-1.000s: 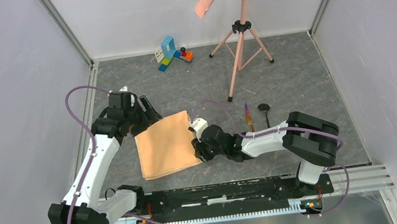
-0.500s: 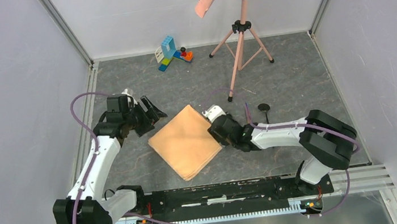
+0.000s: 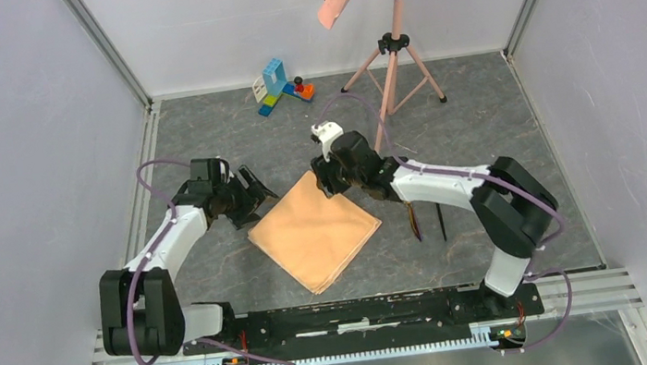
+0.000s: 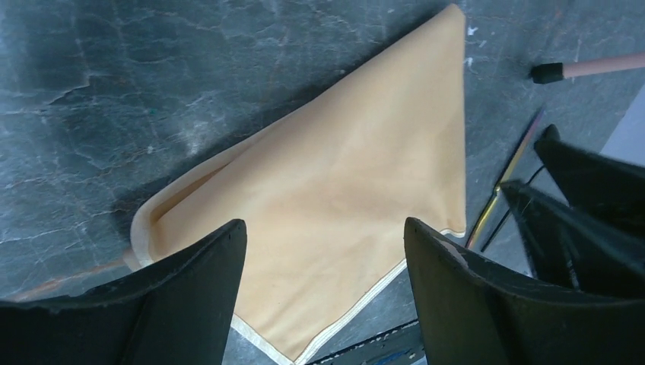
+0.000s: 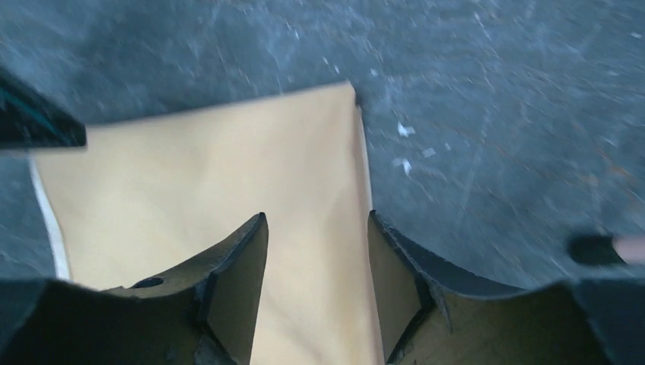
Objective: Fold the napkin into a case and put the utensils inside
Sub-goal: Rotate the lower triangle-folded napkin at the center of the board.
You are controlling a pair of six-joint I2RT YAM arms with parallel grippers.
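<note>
Two pincers stood at the napkin [image 3: 315, 232], which lay folded flat on the table [image 3: 499, 124], turned like a diamond with its layered edges showing along the near sides. The left pincer [image 3: 258, 193] hung just beside the napkin's far-left edge, jaws wide apart and holding nothing. The right pincer [image 3: 326, 182] hovered over the napkin's far corner, jaws also parted, the cloth showing between them unpinched. The utensils [image 3: 415, 221], one purple-gold and one black, lay right of the napkin, partly under the right arm.
</note>
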